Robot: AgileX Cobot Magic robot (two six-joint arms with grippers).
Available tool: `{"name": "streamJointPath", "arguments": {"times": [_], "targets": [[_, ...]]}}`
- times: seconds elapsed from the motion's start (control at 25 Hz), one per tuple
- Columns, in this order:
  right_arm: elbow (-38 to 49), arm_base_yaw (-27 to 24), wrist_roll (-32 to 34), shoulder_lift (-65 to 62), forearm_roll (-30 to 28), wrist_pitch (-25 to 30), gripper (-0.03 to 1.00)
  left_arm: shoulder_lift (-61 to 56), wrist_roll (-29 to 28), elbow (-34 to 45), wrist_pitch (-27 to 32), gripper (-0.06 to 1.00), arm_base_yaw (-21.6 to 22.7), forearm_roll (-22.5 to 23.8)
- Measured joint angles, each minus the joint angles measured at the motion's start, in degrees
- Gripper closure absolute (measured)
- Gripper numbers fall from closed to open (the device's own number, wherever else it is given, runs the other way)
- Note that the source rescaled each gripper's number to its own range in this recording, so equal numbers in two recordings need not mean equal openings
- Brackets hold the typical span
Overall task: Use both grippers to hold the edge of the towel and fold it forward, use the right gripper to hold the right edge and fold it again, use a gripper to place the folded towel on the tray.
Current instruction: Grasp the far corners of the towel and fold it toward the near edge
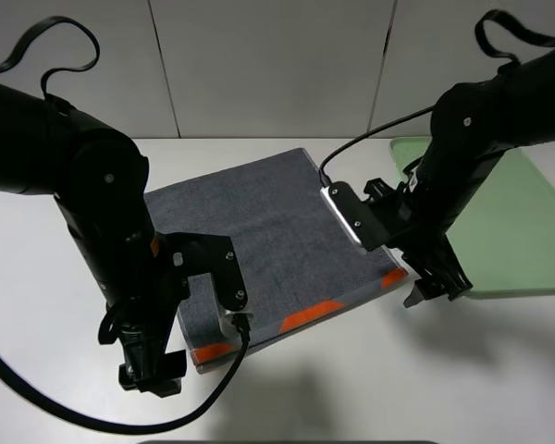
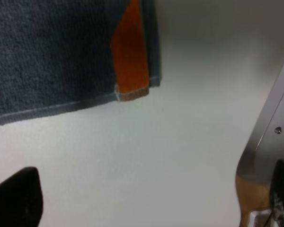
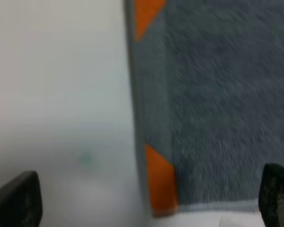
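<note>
A dark grey towel (image 1: 268,231) with orange patches (image 1: 312,314) along its front edge lies flat on the white table (image 1: 37,277). My left gripper (image 1: 153,375) hangs just off the towel's front left corner, open and empty. In the left wrist view that corner, with its orange patch (image 2: 130,56), lies ahead of the spread fingers (image 2: 14,201). My right gripper (image 1: 435,287) hangs just off the front right corner, open and empty. The right wrist view shows the towel's edge (image 3: 217,118) and an orange patch (image 3: 161,184) between its fingers (image 3: 16,201).
A pale green tray (image 1: 527,231) lies at the right of the table, beside the towel and behind my right arm. A black cable (image 1: 120,425) trails over the table's front. A grey panelled wall stands behind the table.
</note>
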Motion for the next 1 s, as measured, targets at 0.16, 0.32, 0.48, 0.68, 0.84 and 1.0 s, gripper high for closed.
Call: {"name": "streamJointPath", "arguments": {"times": [0.16,0.32,0.48,0.68,0.84,1.0], "targets": [[0.00,0.49,0.41,2.25,-1.72,-1.68,-0.03,0.05,0.42,0.00,-0.11,0.00,0.00,0.07],[0.00,0.49,1.68,3.75,-4.63,-2.55,-0.03,0.05,0.47,0.00,-0.35,0.00,0.00,0.07],[-0.02,0.49,2.21,5.88,-6.61,-3.08,-0.03,0.05,0.47,0.00,-0.41,0.00,0.00,0.07],[-0.07,0.49,3.46,7.78,-8.08,-4.81,-0.03,0.05,0.47,0.00,-0.41,0.00,0.00,0.07],[-0.07,0.49,4.98,9.37,-9.78,-5.69,-0.03,0.05,0.54,0.00,-0.59,0.00,0.00,0.07],[-0.07,0.49,5.35,9.92,-10.15,-5.99,-0.03,0.05,0.59,0.00,-1.96,0.00,0.00,0.07]]}}
